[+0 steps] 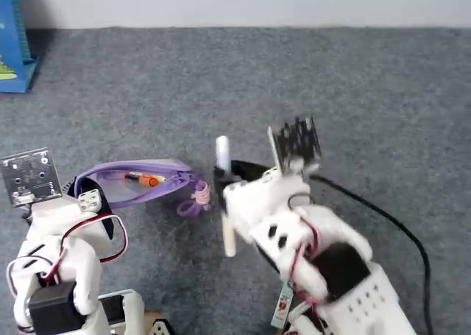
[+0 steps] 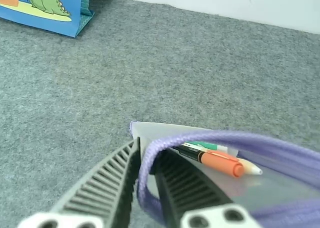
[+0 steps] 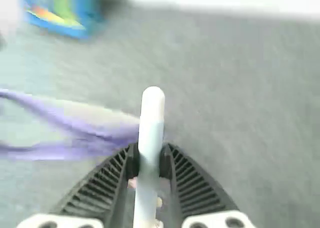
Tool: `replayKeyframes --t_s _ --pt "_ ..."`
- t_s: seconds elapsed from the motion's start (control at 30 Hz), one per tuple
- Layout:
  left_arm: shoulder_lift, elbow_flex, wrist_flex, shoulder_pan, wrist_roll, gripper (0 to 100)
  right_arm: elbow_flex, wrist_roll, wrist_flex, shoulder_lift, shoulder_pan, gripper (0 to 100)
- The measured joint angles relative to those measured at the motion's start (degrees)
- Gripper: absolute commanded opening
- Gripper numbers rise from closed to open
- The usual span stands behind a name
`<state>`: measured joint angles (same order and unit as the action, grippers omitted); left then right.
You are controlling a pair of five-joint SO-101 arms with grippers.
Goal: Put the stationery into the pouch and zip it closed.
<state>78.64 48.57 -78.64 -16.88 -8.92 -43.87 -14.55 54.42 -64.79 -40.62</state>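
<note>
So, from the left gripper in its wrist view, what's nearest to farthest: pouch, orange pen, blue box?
1. Pouch: rim clamped in the left gripper.
2. Orange pen: just inside the pouch.
3. Blue box: farthest, well beyond both.

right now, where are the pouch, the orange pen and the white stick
pouch (image 2: 260, 144): left wrist view, purple zip rim
orange pen (image 2: 222, 164): left wrist view, orange cap
white stick (image 3: 151, 120): right wrist view, upper barrel

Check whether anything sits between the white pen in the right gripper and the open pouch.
Nothing solid does. The white pen, held in the right gripper, is beside the pouch; only its coiled zip charm lies between them. The left gripper holds the rim open.
</note>
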Motion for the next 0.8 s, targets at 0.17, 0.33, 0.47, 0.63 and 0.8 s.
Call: replayKeyframes --t_s 0.17,0.33,0.47,0.63,0.8 --pt "0.00 0.00 0.00 0.00 0.00 1 0.00 1.41 -8.18 -1.85 -3.60 0.8" --pt "0.00 0.00 0.00 0.00 0.00 1 0.00 1.41 -18.99 -2.20 -5.63 0.8" --pt "0.00 0.44 0.00 0.00 0.00 1 -0.26 1.41 -28.84 -2.20 -6.68 0.8" --pt "0.00 0.44 0.00 0.00 0.00 1 -5.19 1.58 -43.52 -2.20 -6.51 0.8" --pt "0.00 0.44 0.00 0.00 0.00 1 -12.57 1.58 -57.49 -1.41 -6.51 0.8"
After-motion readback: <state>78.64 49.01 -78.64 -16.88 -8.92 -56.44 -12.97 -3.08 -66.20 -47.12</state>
